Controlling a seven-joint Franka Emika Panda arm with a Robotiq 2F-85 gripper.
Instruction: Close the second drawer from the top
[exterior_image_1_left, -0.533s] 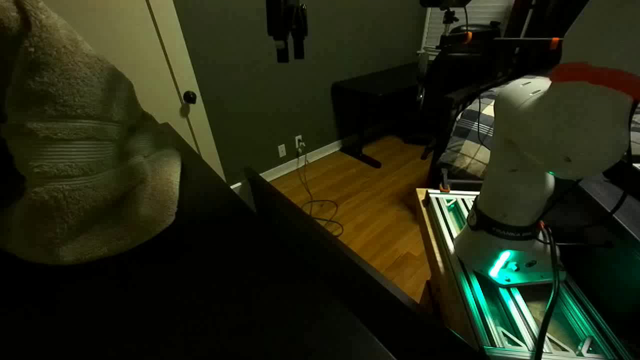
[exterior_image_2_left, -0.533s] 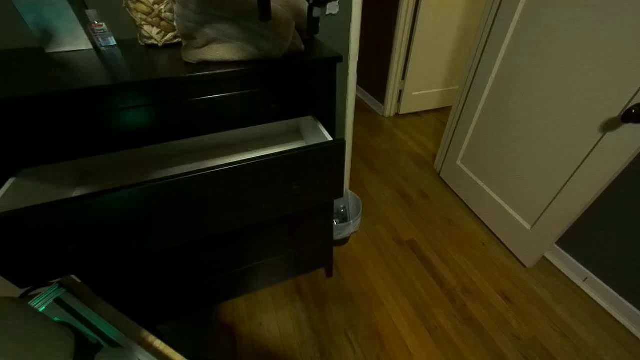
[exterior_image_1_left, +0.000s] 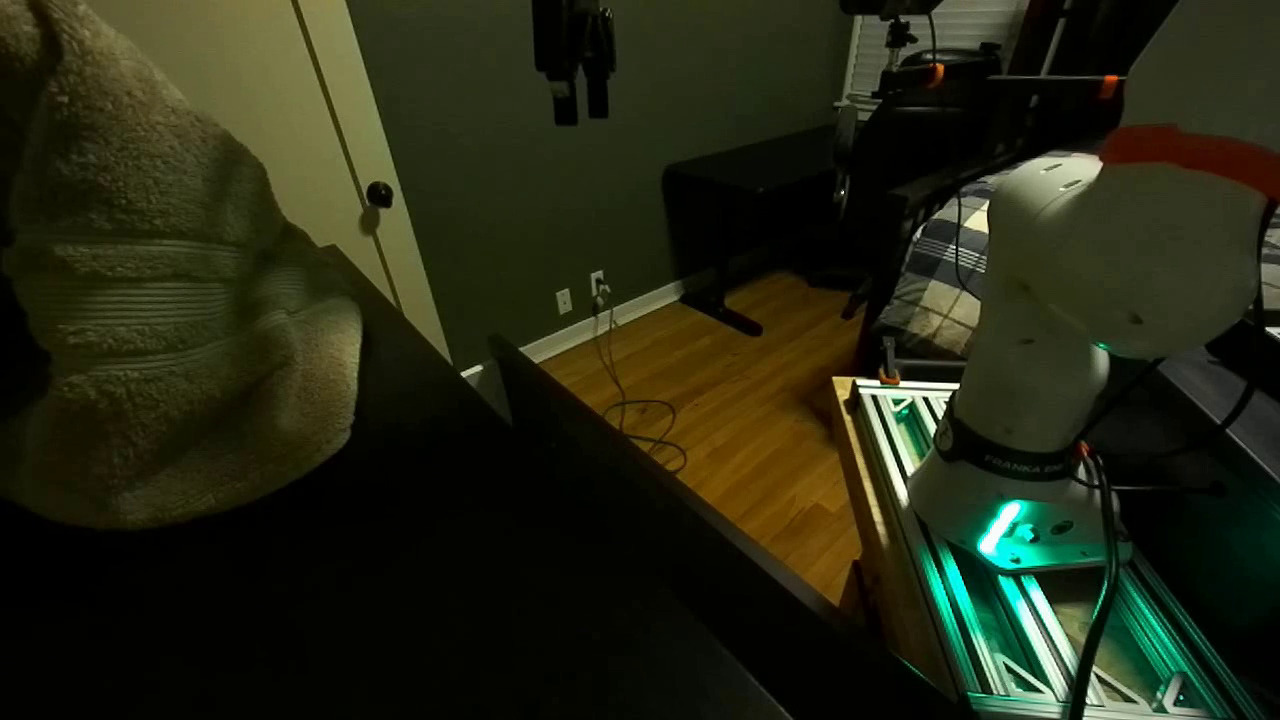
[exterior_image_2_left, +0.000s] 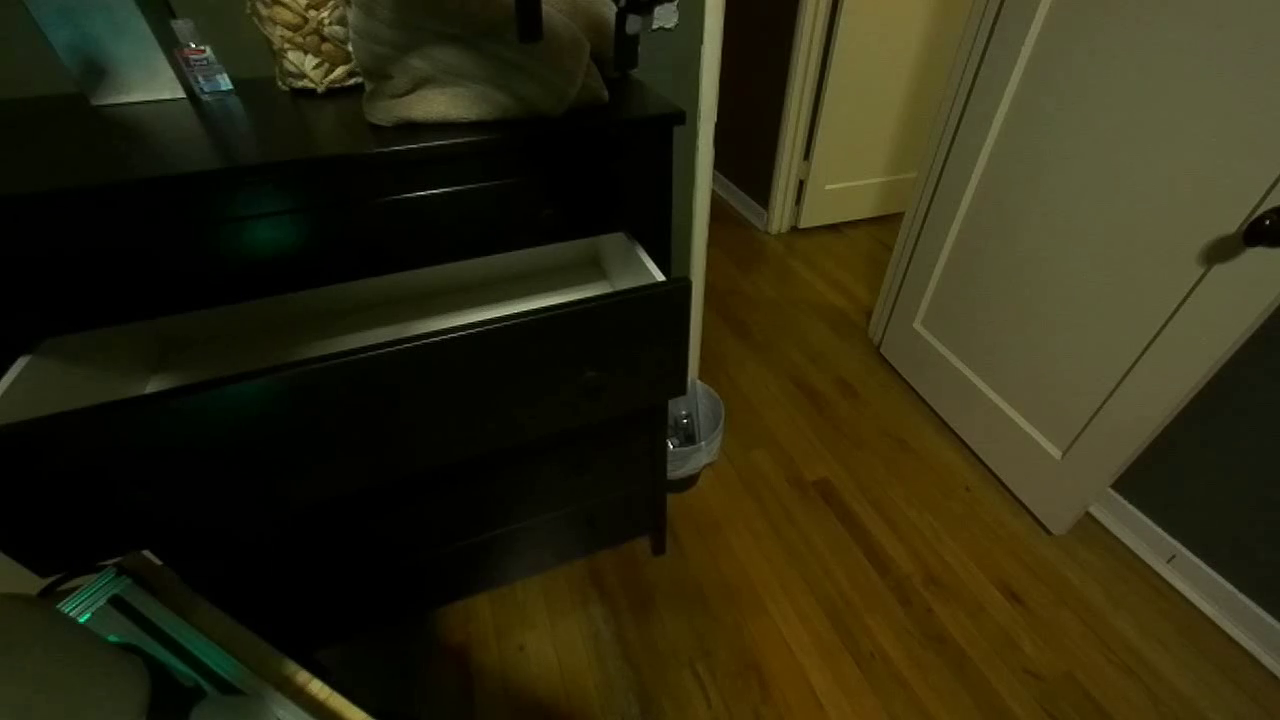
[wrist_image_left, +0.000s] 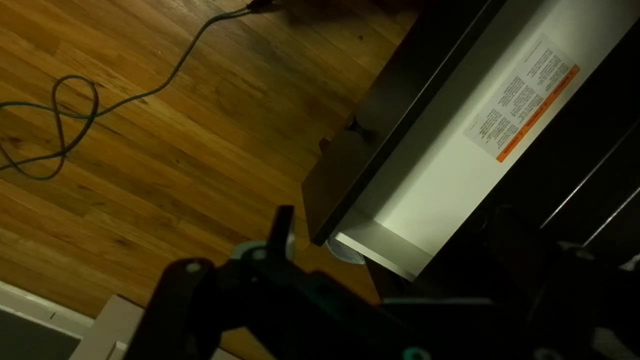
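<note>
Claw (exterior_image_1_left: 582, 108) unclenched, fingers (exterior_image_2_left: 528, 22) apart, pointing down; drawer (exterior_image_2_left: 500, 370) juts out from dresser (exterior_image_2_left: 290, 135), orange-edged label (wrist_image_left: 522, 102) inside; towel (exterior_image_2_left: 470, 75) on top.

I can read FRANKA in pale capitals on the black band (exterior_image_1_left: 1000, 460) near the foot of the arm (exterior_image_1_left: 1045, 340), then a word beginning with E, its end lost around the curve; my wrist view shows a white label (wrist_image_left: 520, 97) inside the drawer (wrist_image_left: 425, 200), its columns and the words on its orange strip (wrist_image_left: 539, 114) too fine to make out; the small bottle (exterior_image_2_left: 203, 60) carries a red-marked label (exterior_image_2_left: 209, 75) too small to read.
</note>
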